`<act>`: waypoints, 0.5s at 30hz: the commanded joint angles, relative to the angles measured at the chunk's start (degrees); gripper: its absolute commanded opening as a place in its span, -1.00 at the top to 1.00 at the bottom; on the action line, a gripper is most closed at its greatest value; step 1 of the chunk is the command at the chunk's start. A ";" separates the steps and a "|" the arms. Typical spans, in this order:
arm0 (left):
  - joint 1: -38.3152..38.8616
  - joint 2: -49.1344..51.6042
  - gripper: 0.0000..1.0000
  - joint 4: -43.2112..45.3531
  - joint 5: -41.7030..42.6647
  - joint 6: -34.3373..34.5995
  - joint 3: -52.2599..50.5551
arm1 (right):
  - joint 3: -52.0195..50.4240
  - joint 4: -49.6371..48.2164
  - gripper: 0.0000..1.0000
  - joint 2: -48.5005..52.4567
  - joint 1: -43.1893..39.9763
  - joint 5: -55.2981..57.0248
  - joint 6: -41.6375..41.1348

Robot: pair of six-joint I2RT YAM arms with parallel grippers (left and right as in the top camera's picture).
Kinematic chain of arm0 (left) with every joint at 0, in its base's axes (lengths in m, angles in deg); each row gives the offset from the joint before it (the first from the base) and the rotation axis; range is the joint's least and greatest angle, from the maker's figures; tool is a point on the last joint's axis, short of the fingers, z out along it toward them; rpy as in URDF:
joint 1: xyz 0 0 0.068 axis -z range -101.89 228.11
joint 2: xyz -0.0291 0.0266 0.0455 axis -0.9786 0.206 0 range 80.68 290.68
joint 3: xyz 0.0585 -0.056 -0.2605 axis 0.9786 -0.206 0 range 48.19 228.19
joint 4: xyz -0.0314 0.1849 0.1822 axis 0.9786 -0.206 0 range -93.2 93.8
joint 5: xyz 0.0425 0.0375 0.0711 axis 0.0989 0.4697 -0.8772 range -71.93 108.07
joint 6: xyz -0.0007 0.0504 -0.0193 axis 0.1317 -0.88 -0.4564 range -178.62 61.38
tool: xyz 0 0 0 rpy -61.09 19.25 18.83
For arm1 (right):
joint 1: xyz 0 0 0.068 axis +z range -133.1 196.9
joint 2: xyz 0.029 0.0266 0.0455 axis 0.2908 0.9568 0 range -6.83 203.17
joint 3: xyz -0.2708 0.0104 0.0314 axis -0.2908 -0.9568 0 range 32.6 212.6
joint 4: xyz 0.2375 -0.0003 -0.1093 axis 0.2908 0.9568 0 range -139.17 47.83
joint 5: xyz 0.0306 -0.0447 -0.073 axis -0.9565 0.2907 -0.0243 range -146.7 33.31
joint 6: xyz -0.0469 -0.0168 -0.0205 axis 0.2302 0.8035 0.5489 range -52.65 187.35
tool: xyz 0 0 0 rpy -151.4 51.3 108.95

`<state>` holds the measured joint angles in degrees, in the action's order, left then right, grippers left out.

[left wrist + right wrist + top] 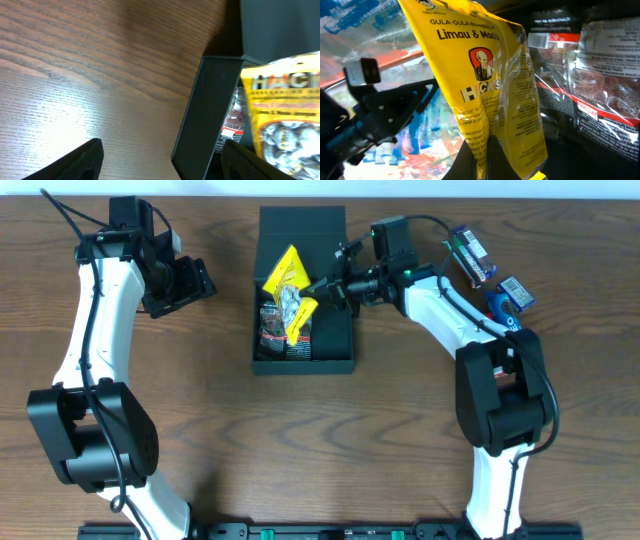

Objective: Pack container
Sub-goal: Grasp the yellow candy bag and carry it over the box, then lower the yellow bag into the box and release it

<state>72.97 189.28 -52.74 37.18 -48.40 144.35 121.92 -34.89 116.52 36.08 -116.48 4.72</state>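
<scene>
Right tool (321,289): clamped on a yellow sweet packet (490,100), held over the open container (336,340) at mid-desk, where other packets (272,330) already lie. Step judged: placing. Next calls for lowering and releasing within the walls. Left tool (185,280): fingers apart, empty, near the container's left side.

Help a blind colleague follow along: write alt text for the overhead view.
The right end effector grips a yellow snack packet over the open dark teal container at mid-table, which holds a red-and-black packet. The left end effector hovers open beside it.
</scene>
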 commanded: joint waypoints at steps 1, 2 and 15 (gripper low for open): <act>-0.26 -0.83 -0.54 -0.15 -0.09 -1.27 0.22 | -0.11 0.11 0.97 -0.11 2.36 0.39 -2.10; -0.26 -0.83 -0.55 -0.15 -0.09 -1.27 0.22 | -0.11 0.39 0.97 -0.11 2.82 0.87 -2.10; -0.26 -0.83 -0.54 -0.44 0.00 -1.25 0.22 | -0.11 15.26 0.24 -0.13 3.10 16.85 6.43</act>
<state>72.97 189.28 -52.93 37.18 -48.44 144.35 121.83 -21.75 116.52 40.43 -104.97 6.69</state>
